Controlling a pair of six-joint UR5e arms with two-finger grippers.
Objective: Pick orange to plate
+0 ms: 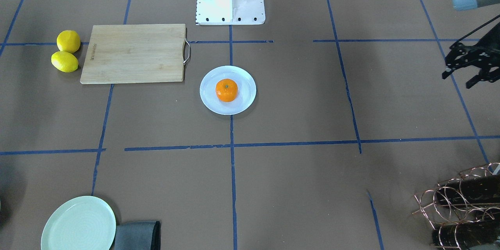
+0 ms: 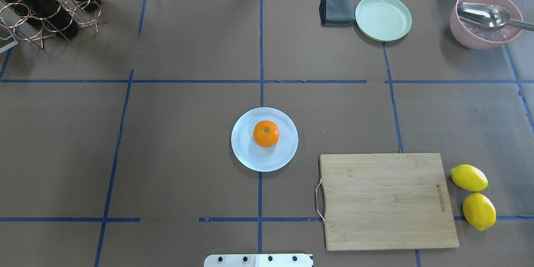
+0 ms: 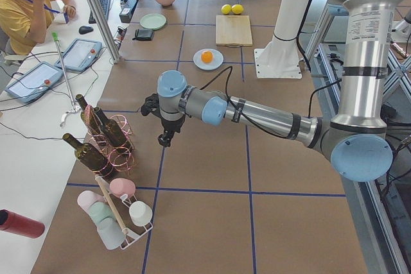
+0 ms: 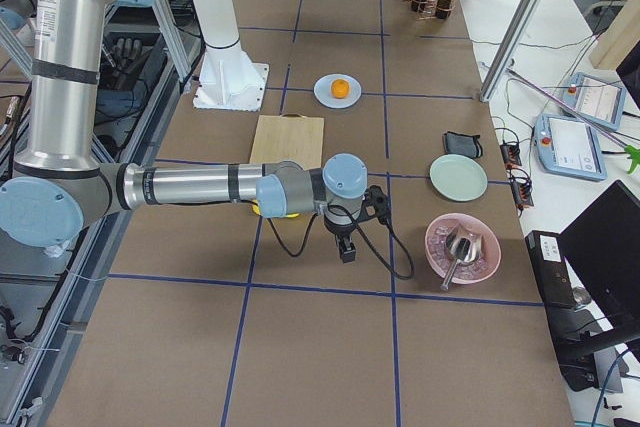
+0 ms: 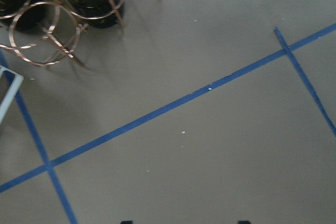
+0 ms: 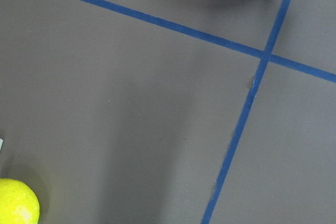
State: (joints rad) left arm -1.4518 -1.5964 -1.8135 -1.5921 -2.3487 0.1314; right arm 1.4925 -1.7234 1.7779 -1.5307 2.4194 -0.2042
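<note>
1. Status of the work piece. The small round bright-orange citrus fruit [image 2: 266, 133] rests on the round pale bluish-white shallow plate [image 2: 244, 155], close to the plate's middle, stem dot upward. Nothing touches it. We judge the placement done; the step in hand is to hold both arms clear and confirm the result.

2. Left gripper [image 1: 458, 80]. It hangs over bare table near the copper wire bottle rack [image 1: 455, 203], well apart from the plate. We see its black jaws spread, with nothing between them. The left wrist view agrees: two dark tips sit far apart at the lower edge.

3. Right gripper [image 4: 345, 245]. It hangs beyond the rectangular bamboo cutting board [image 2: 386, 200], near the two yellow lemons [image 2: 469, 177]. It shows in the side view, and its jaws stand wide open.

4. Procedure.
- We confirm in the overhead view that the fruit sits inside the raised rim, not on it.
- We route any further arm motion away from the table's middle. The plate is light and a brush would likely slide it.
- We lift the right arm before moving it sideways, since the lemons would roll if nudged.
- We steer the left arm away from the rack.
</note>
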